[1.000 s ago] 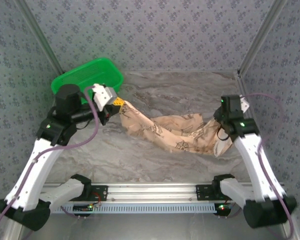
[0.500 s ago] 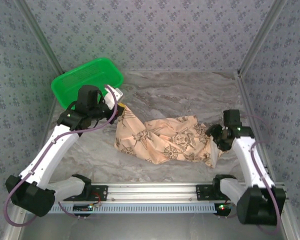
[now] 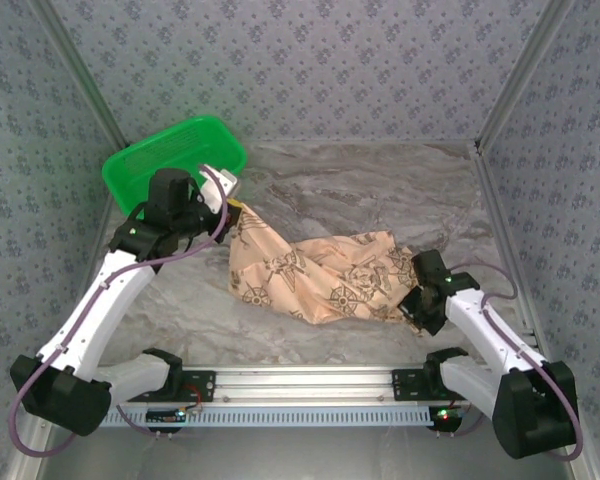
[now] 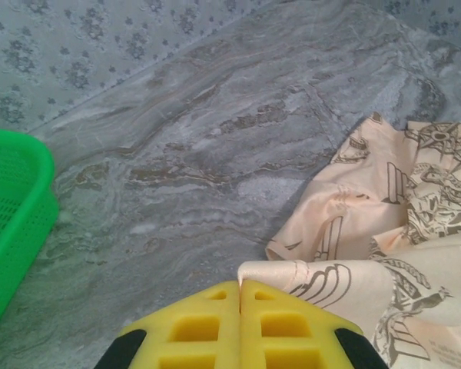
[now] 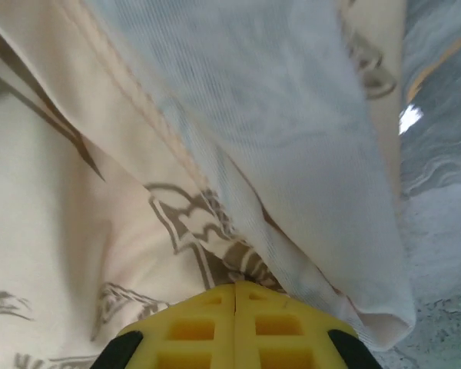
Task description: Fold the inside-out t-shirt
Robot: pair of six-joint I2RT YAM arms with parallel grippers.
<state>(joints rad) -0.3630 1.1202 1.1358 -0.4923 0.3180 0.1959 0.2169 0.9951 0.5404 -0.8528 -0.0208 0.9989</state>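
**Desk:** What stands at your left?

**Caption:** A green basket (image 3: pixel 170 150) sits at the far left corner of the marble-patterned table (image 3: pixel 360 180), just behind your left arm. Your left tool (image 3: pixel 237 208) is right beside the basket's near rim. Its yellow pads are pressed together on a corner of the t-shirt (image 3: pixel 320 280). In the left wrist view the left tool (image 4: pixel 240 287) meets the cloth's hem (image 4: pixel 415 254) at its tips, with bare table (image 4: pixel 215 138) beyond and the basket (image 4: pixel 15 215) off to the side.

**Desk:** And the shirt itself?

**Caption:** It lies crumpled across the middle of the table, between your two arms, with the printed tan side up. Nothing rests on it.

**Desk:** The right end?

**Caption:** Your right tool (image 3: pixel 412 308) is down at the shirt's right edge. Seen from the right wrist, the right tool (image 5: pixel 236 288) has its pads closed on a fold of the cloth (image 5: pixel 138 154). A paler, cream layer drapes over the printed one there, hiding most of the table.
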